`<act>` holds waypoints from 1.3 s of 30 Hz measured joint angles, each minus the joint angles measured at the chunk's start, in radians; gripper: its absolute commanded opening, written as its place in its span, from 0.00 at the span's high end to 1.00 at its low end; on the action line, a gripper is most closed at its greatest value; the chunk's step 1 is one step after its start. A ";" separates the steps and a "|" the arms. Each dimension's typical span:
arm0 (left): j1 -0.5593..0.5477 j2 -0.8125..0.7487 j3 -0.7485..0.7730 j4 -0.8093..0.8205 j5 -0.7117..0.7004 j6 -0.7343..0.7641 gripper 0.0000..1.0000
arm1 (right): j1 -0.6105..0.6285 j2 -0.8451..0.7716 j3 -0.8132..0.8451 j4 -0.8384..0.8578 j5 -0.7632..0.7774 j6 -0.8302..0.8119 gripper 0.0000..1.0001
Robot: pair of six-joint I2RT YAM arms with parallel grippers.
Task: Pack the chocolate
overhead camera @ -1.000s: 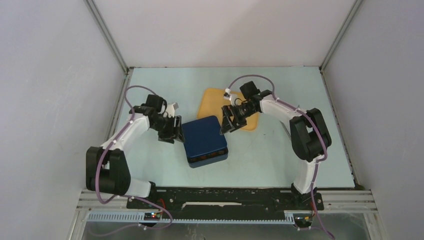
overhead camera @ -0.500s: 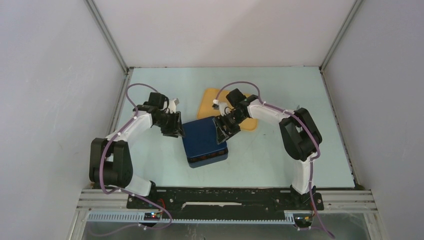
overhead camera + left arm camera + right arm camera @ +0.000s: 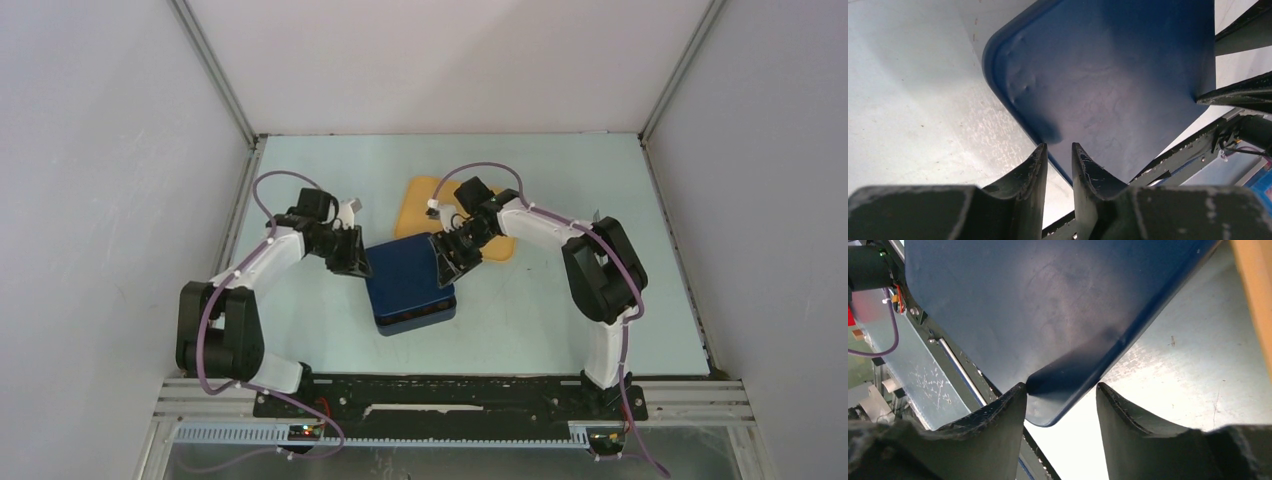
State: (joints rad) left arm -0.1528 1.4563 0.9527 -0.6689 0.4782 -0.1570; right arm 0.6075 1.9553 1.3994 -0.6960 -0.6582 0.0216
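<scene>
The left gripper [image 3: 1058, 146] held its jaws nearly together over the rim of the dark blue square lid [image 3: 408, 278], though I couldn't tell if they gripped; the right gripper [image 3: 1060, 386] stood half open astride the lid's near right corner, one finger touching it; the chocolate was hidden from me.

The white-and-black left arm [image 3: 262, 257] is bending in from the left, its black left gripper [image 3: 1059, 148] pointing down at the surface, jaws standing a narrow slit apart. The matching right arm [image 3: 545, 226] is mirroring it, the right gripper [image 3: 1060, 389] standing wider.
</scene>
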 measured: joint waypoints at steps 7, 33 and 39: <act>-0.034 -0.036 -0.034 -0.006 0.019 0.000 0.77 | 0.003 -0.002 -0.004 -0.065 -0.046 -0.056 0.54; -0.131 -0.230 -0.064 -0.092 -0.038 0.013 0.65 | 0.071 -0.076 -0.100 -0.211 0.003 -0.236 0.42; -0.131 -0.255 -0.064 -0.040 0.122 0.006 0.84 | 0.007 -0.096 -0.010 -0.282 -0.043 -0.278 0.56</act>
State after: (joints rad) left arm -0.2840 1.2015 0.8890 -0.7094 0.6006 -0.1513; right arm 0.6144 1.8591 1.3891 -0.9775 -0.7017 -0.2562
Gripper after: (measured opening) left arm 0.257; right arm 0.511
